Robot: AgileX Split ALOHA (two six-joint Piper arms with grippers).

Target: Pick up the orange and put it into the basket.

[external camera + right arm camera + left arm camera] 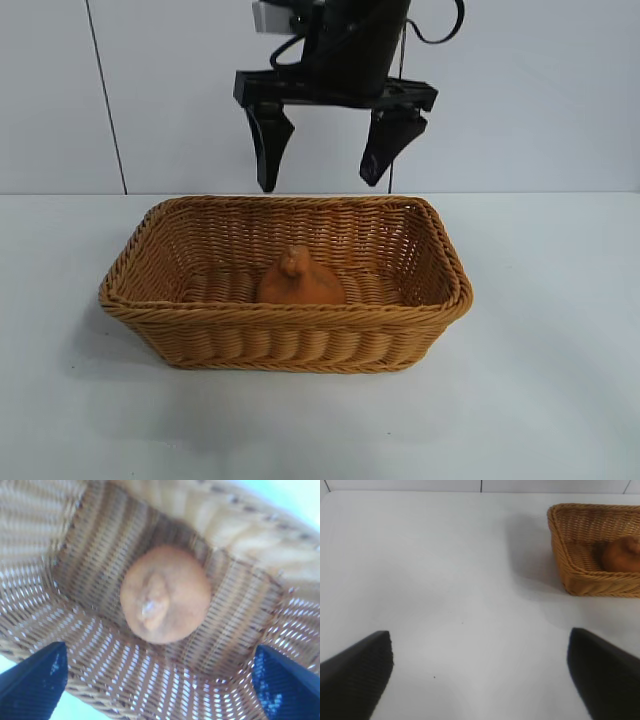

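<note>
The orange (300,281) lies on the floor of the wicker basket (290,342), near its front wall, knobby top up. My right gripper (318,185) hangs open straight above the basket, well clear of the fruit, with nothing between its fingers. In the right wrist view the orange (165,595) sits below on the basket (115,680) floor, with the right gripper (157,652) spread wide. My left gripper (479,635) is open over bare table off to one side; from there the basket (580,575) and the orange (620,555) show farther away.
The basket stands in the middle of a white table (560,400) against a pale panelled wall (540,90). Bare tabletop (445,570) stretches all round it.
</note>
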